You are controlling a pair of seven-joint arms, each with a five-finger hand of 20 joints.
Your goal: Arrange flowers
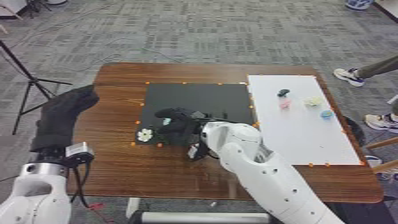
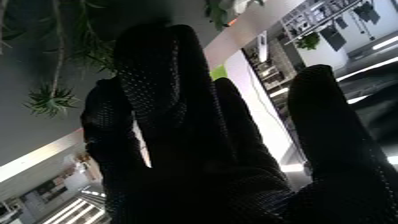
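White flower (image 1: 144, 135): head view, we see it on black mat (image 1: 200, 95) near right hand (image 1: 180, 124); pink flower (image 1: 285, 104), cream flower (image 1: 313, 101), blue flower (image 1: 326, 114) on white sheet (image 1: 306, 140). Left hand's (image 1: 75, 101) grasp we can't tell. Right wrist view: fingers (image 2: 155, 100) straight, nothing visibly held.

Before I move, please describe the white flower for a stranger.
On the brown table, find the black mat, left of the white sheet. At its near left corner lies the white flower. Spread white petals set it apart from the smaller mint-green piece beyond.
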